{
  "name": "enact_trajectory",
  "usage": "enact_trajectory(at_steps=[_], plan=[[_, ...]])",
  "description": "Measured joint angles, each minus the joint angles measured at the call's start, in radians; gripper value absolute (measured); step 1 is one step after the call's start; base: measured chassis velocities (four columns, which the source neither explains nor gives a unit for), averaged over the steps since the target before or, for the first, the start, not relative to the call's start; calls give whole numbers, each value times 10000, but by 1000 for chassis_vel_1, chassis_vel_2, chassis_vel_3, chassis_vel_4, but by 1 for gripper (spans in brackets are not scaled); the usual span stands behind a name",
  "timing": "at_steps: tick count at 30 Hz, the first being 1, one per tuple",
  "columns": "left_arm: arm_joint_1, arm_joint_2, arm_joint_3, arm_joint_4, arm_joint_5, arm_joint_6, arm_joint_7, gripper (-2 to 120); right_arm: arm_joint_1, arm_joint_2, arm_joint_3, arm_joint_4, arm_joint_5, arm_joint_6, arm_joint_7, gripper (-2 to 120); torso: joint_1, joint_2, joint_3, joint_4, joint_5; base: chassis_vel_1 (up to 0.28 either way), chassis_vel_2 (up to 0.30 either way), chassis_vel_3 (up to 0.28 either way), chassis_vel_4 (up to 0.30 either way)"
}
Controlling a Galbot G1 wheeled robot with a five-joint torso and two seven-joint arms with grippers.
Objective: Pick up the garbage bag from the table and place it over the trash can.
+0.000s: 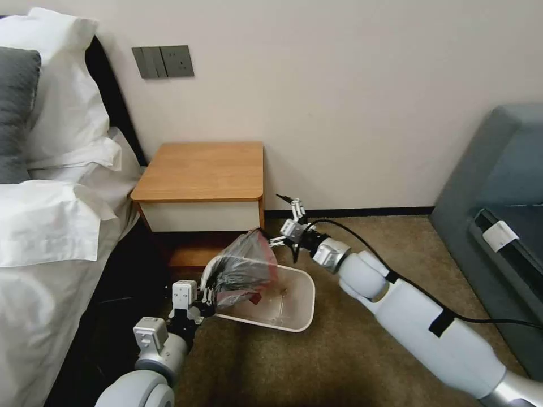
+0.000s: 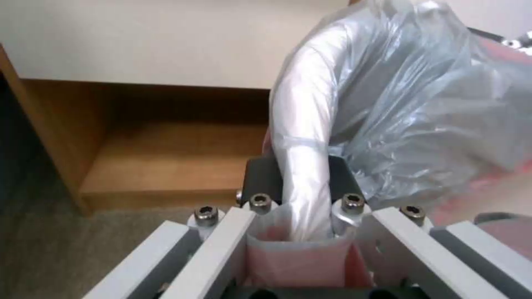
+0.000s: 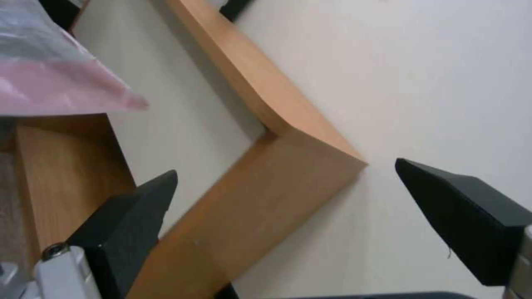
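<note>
The garbage bag [image 1: 244, 270], grey crinkly plastic with a pink band, stands bunched up over the left part of the cream-white trash can [image 1: 305, 294]. The can sits on the carpet in front of the table [image 1: 201, 169]. My left gripper [image 1: 208, 295] is shut on the bag's near edge at the can's left corner. The left wrist view shows its fingers [image 2: 343, 174] pinching a fold of the bag [image 2: 399, 104]. My right gripper [image 1: 277, 221] hangs open just right of the bag's top, holding nothing. In the right wrist view, the gripper [image 3: 285, 172] faces the table [image 3: 277, 166], with the pink band [image 3: 55, 87] off to one side.
A bed with white pillows [image 1: 51, 226] runs along the left, close to my left arm. A grey sofa [image 1: 498, 186] stands at the right. Open carpet [image 1: 339, 367] lies in front of the can. The table's low shelf [image 2: 166, 158] is just behind the bag.
</note>
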Motion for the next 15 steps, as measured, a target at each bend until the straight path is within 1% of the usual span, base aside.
enact_trajectory(at_steps=[4,6,7,8,10,11,13,14,15], plan=[[-76,-7,-136,37,-80,-1,-15,7,-454,-345,442,324,85,75,-30,100,0,0,0,-1,0,0,0,0,0],[-155,-52,-268,119,-165,-1,-29,7,-1004,-590,767,885,634,52,121,100,0,0,0,0,-1,0,0,0,0],[-198,-80,-310,161,-230,-13,-44,7,-1363,-702,871,1425,1324,-151,372,100,0,0,0,0,1,0,0,0,0],[-198,-80,-310,161,-230,-13,-44,7,-1363,-702,871,1425,1324,-151,372,100,0,0,0,0,1,0,0,0,0],[-263,-143,-339,234,-323,-62,-51,7,-2001,-828,994,2512,3047,-951,959,100,0,0,-1,0,-3,0,0,0,0],[-263,-143,-339,234,-323,-62,-51,7,-2001,-828,994,2512,3047,-951,959,100,0,0,-1,0,-3,0,0,0,0],[-354,-264,-349,345,-379,-230,-110,7,-2711,-822,1013,4029,5621,-2216,2069,100,0,0,-2,-1,-1,0,0,0,0],[-385,-309,-346,388,-450,-335,-162,7,-2921,-779,975,4516,6513,-2650,2499,100,0,0,-1,-1,-5,0,0,0,0],[-385,-309,-346,388,-450,-335,-162,7,-2921,-779,975,4516,6513,-2650,2499,100,0,0,-1,-1,-5,0,0,0,0]])
